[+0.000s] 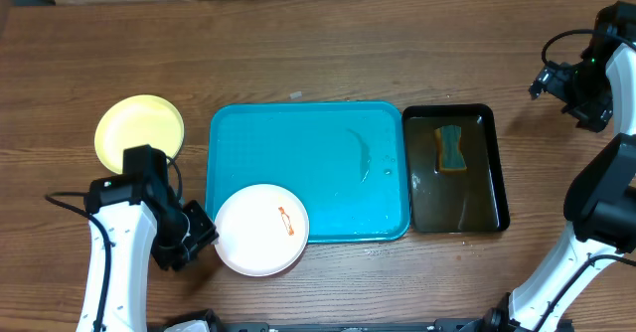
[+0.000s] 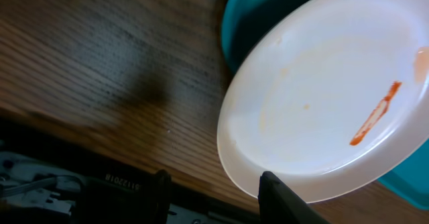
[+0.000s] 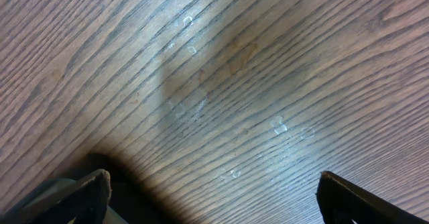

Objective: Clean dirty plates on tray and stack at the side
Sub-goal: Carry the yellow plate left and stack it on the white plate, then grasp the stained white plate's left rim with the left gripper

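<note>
A white plate (image 1: 261, 229) with an orange-red smear lies half on the front-left corner of the turquoise tray (image 1: 308, 143) and half over the table. In the left wrist view the plate (image 2: 322, 96) fills the right side. My left gripper (image 1: 199, 235) is open at the plate's left rim, and one finger of it (image 2: 213, 178) sits at the rim's edge. A pale yellow plate (image 1: 139, 131) lies on the table left of the tray. Only one white plate shows. My right gripper (image 1: 571, 85) is open and empty above bare wood (image 3: 211, 177) at the far right.
A black tray (image 1: 502, 193) holding water and a yellow-green sponge (image 1: 452, 148) stands against the turquoise tray's right side. A wet streak (image 1: 363, 153) marks the turquoise tray. Water droplets (image 3: 278, 125) dot the wood under the right gripper.
</note>
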Controlling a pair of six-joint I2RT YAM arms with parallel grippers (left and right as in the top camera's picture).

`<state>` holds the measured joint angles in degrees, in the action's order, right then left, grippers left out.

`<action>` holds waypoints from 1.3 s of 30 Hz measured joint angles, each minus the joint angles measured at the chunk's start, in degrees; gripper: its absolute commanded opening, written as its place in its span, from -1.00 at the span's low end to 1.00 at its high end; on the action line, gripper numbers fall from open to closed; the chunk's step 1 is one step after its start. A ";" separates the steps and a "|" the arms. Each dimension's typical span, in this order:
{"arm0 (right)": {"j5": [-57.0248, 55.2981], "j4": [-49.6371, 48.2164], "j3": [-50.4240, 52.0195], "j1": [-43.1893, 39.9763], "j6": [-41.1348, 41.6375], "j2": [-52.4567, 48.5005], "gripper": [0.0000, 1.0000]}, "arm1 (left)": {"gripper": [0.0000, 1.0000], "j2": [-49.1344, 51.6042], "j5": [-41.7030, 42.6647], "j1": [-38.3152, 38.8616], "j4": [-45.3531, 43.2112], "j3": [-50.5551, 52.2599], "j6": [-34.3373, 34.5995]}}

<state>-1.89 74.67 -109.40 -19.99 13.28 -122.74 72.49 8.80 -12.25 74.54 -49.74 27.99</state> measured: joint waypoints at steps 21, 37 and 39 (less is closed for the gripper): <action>0.02 -0.02 0.00 0.00 -0.04 0.00 1.00 | 0.19 0.00 2.08 13.53 0.17 1.46 8.50; 0.02 -0.02 0.00 0.00 -0.02 0.00 1.00 | -0.23 0.00 -0.28 14.53 -7.28 9.14 18.95; 0.00 -0.04 0.00 0.00 -0.02 -0.02 1.00 | -0.39 0.00 -0.35 14.53 -7.80 10.14 20.28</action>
<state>-1.89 74.63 -109.40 -19.99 13.26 -122.76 72.49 8.45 2.28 66.74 -39.59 48.27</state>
